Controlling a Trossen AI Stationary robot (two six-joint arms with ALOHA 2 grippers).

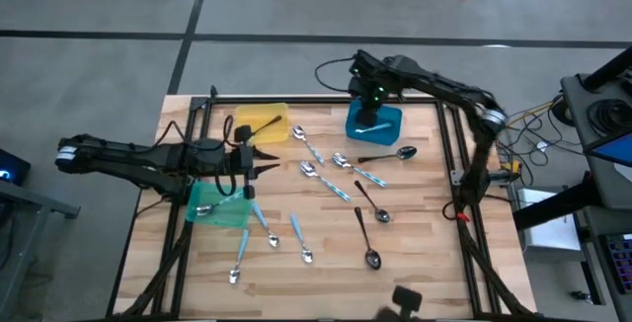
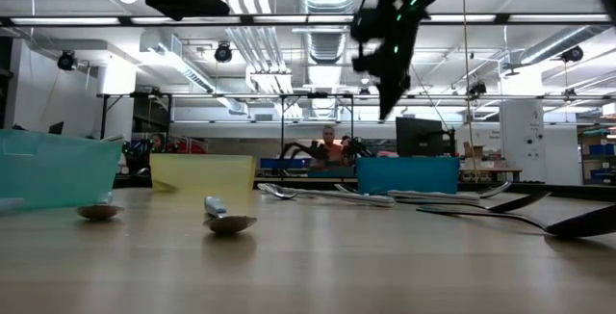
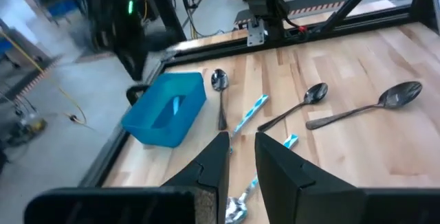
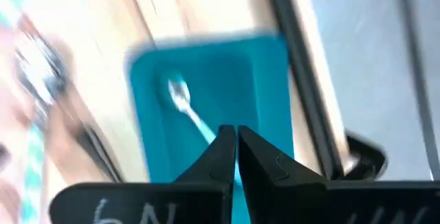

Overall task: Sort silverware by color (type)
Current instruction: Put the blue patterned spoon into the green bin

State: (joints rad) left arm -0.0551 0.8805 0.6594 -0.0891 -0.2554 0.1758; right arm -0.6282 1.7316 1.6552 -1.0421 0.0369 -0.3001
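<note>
Right gripper [image 4: 236, 141], fingers together, hangs over the blue bin [image 1: 374, 121] at one o'clock; its wrist view shows the blue-handled spoon [image 4: 187, 107] inside. Left gripper [image 1: 265, 161], fingers slightly apart and empty, sits beside the yellow bin [image 1: 260, 124].

Wooden table [image 1: 415, 253] with a dark frame [image 1: 449, 144] along its edges. Yellow bin [image 1: 263, 125] near the far edge, left of centre. Blue bin [image 1: 387, 121] near the far edge, right of centre. Green bin [image 1: 223, 206] at the left edge. Cables [image 1: 528, 134] lie off the right edge. A person [image 2: 332, 145] sits in the room behind.
</note>
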